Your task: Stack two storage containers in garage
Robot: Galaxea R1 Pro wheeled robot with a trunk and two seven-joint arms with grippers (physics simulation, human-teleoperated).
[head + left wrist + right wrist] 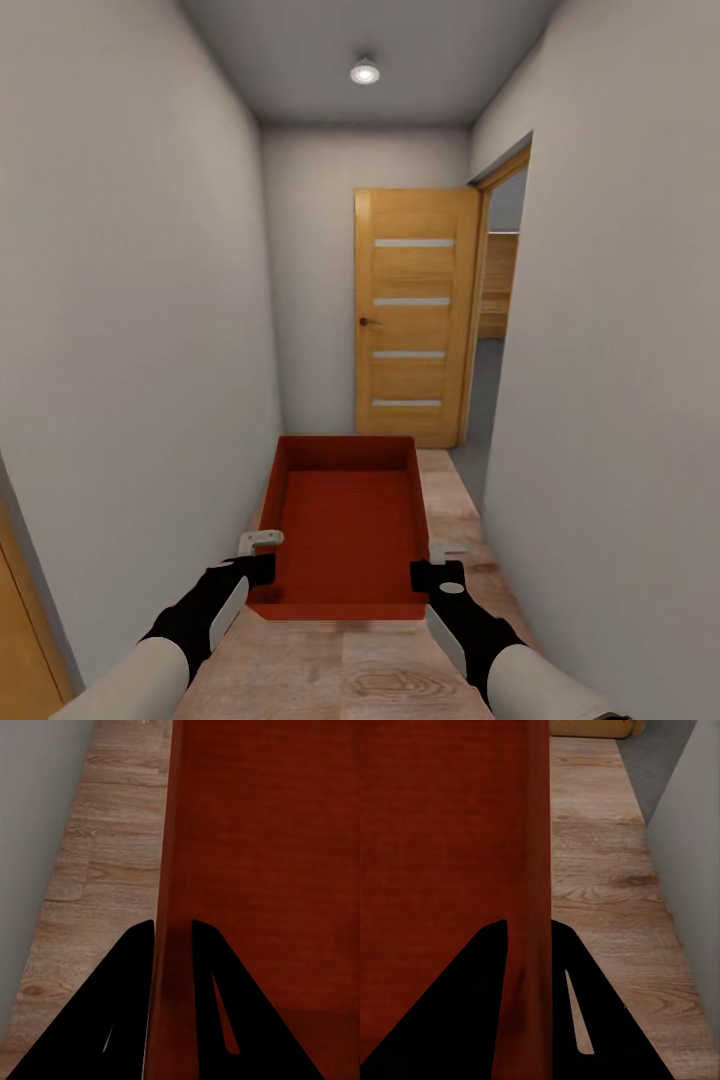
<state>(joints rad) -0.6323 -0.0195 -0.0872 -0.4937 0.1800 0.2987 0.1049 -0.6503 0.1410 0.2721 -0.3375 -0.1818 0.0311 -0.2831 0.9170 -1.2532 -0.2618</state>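
Observation:
I hold one red-orange storage container [345, 520] level in front of me, above the light wood plank flooring of a narrow hallway. My left gripper [262, 556] is shut on its left wall near the near corner. My right gripper [440, 562] is shut on its right wall. In the left wrist view the gripper [172, 924] pinches the thin wall of the container [262, 855], one finger on each side. The right wrist view shows the gripper [529, 922] clamped the same way on the container [442, 832]. The bin is empty. The living room is out of view.
Pale grey walls stand close on both sides. At the hallway's end a wooden door [415, 315] with frosted strips stands open beside a doorway [495, 300] on the right. A strip of dark grey floor [482, 400] shows through it. A ceiling light [365, 71] hangs above.

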